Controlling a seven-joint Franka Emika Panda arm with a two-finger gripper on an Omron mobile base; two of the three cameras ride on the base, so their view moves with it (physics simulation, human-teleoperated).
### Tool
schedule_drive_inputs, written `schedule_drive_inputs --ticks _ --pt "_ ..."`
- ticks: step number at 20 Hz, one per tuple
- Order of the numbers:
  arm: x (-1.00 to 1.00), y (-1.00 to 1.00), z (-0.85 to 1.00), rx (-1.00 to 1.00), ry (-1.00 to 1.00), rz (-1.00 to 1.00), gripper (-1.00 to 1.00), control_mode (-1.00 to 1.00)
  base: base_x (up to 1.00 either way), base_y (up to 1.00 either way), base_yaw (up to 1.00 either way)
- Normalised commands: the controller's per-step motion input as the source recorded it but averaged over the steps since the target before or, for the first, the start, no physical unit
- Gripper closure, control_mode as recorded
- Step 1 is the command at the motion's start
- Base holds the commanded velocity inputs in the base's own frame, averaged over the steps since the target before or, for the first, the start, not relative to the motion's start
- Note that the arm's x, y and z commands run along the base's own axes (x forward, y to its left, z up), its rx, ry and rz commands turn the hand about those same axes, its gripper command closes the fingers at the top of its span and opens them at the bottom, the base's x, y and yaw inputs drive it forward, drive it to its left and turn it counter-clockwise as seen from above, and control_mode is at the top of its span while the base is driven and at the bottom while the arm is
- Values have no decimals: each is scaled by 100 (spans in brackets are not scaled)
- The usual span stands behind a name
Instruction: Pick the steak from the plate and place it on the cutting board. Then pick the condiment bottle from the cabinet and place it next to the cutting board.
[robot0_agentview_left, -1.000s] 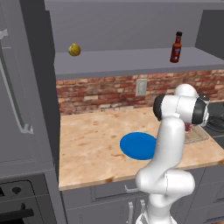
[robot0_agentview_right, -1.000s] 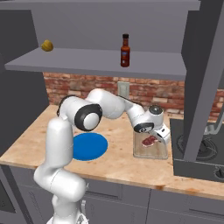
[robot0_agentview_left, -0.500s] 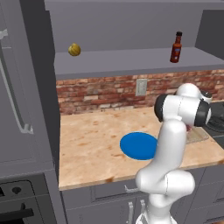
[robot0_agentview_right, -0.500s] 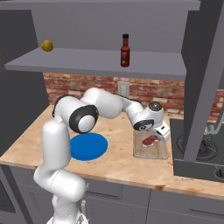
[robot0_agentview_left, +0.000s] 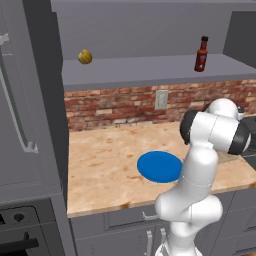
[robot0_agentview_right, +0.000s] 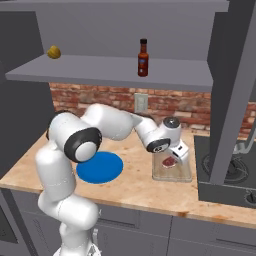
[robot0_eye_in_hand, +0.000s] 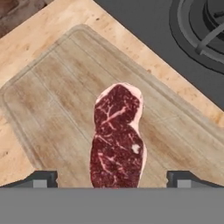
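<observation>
The steak (robot0_eye_in_hand: 117, 135), raw red with white marbling, lies flat on the wooden cutting board (robot0_eye_in_hand: 57, 100). My gripper (robot0_eye_in_hand: 112, 180) hangs just above it, open, one fingertip on each side and apart from the meat. From the right, the gripper (robot0_agentview_right: 177, 153) points down over the steak (robot0_agentview_right: 169, 162) on the cutting board (robot0_agentview_right: 181, 174). The blue plate (robot0_agentview_right: 100, 167) (robot0_agentview_left: 160, 166) is bare, left of the board. The condiment bottle (robot0_agentview_right: 143, 58) (robot0_agentview_left: 201, 54) stands upright on the cabinet shelf (robot0_agentview_right: 100, 68) (robot0_agentview_left: 150, 70).
A yellowish round fruit (robot0_agentview_left: 85, 56) (robot0_agentview_right: 54, 51) sits at the shelf's left end. A dark stove (robot0_agentview_right: 230, 175) (robot0_eye_in_hand: 197, 26) borders the board on the right. A tall grey handled unit (robot0_agentview_left: 25, 100) closes off the counter's left end. A brick wall runs behind.
The hand has drawn up a little off the steak, which stays still on the board. The jaws stand a touch wider.
</observation>
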Motion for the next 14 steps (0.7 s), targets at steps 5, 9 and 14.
schedule_drive_inputs --ticks 5,9,14 --pt "-45 34 13 0 0 -1 -100 -100 0 0 0" --pt "-40 32 16 0 0 -2 -100 -100 0 0 0" --pt "-32 25 22 0 0 -3 -100 -100 0 0 0"
